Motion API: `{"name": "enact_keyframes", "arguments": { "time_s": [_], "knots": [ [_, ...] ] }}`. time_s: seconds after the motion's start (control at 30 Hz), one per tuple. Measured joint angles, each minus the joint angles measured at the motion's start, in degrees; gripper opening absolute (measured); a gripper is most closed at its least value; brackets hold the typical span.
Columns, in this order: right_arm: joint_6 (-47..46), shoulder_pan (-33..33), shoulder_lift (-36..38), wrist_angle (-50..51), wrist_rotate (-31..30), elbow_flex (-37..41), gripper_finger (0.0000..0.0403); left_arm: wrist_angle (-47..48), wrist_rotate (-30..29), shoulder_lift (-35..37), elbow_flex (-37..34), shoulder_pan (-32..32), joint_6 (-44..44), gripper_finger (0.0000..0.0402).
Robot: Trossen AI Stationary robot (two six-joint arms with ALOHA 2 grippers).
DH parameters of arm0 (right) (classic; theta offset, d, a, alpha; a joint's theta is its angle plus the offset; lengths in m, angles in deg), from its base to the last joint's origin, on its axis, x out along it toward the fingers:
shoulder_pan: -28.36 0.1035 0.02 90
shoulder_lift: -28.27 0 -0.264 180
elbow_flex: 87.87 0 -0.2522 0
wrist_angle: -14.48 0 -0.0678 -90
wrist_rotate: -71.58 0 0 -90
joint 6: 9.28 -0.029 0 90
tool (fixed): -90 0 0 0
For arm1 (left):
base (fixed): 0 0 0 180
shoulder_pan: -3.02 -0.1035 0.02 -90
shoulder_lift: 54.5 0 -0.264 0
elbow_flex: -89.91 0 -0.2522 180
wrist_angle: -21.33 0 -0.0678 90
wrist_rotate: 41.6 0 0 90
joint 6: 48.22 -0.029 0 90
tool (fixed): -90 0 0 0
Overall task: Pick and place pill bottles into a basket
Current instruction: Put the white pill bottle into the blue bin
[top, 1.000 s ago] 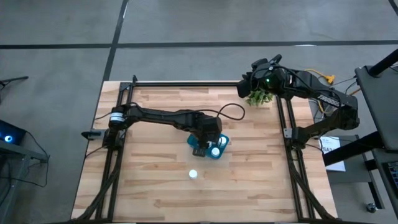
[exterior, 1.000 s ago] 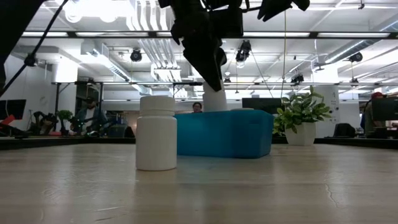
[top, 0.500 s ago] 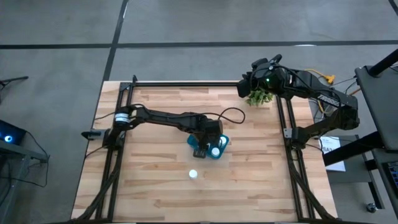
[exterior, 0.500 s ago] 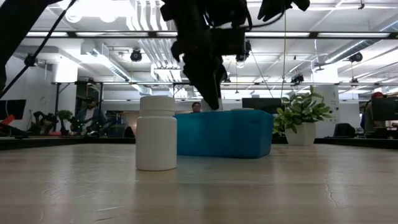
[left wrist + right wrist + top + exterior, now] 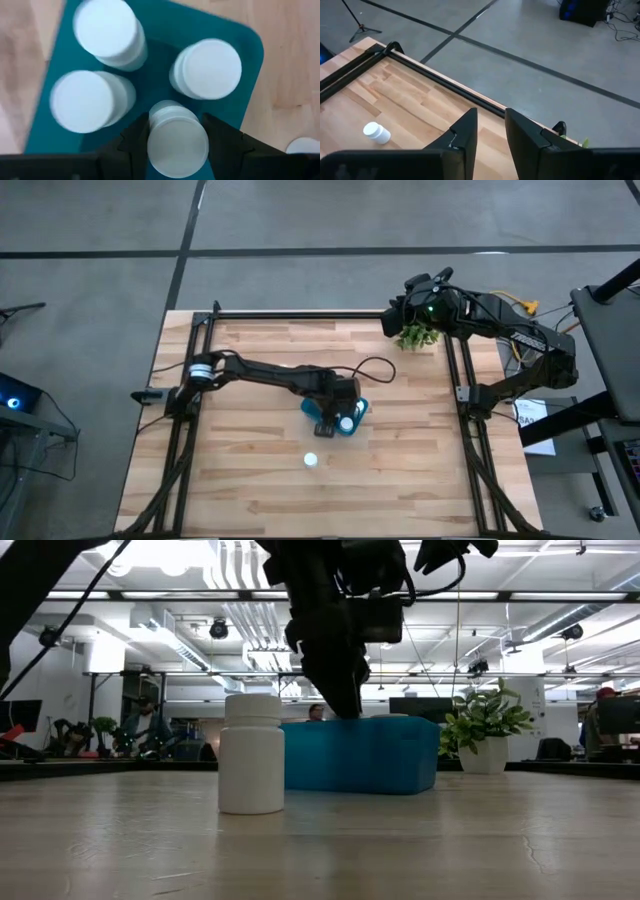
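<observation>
I'm holding the left gripper (image 5: 177,137) clamped on a pill bottle (image 5: 177,145) inside the teal basket (image 5: 250,55), beside three others. The right gripper (image 5: 490,127), fingers slightly apart, is waiting by the plant (image 5: 418,335); one bottle (image 5: 311,460) is standing loose on the table (image 5: 250,490).

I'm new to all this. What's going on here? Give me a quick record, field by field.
Scene: wooden table, two dark arms
Left gripper: over the basket, fingers closed on a pill bottle
Bottles standing in basket: three others
Bottle outside basket: one upright on the table
Right gripper: waiting at the table's far right corner by a potted plant, holding nothing
</observation>
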Motion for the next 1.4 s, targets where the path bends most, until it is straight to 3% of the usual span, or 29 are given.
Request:
{"name": "enact_keyframes", "arguments": {
  "time_s": [0.33,0.63,1.4],
  "knots": [
    [0.1,0.0,0.0,0.0,0.3,0.0,0.0084,-0.5,-0.2,-1.0,-0.6,0.2,0.2,0.0141],
    [0.9,0.0,0.0,0.0,0.3,0.0,0.0093,-0.9,-0.3,-1.1,-0.8,0.4,0.0,0.0212],
    [1.5,0.0,0.1,0.0,0.4,0.0,0.0089,0.4,1.1,2.4,2.4,0.5,0.2,0.0219]
  ]
}}
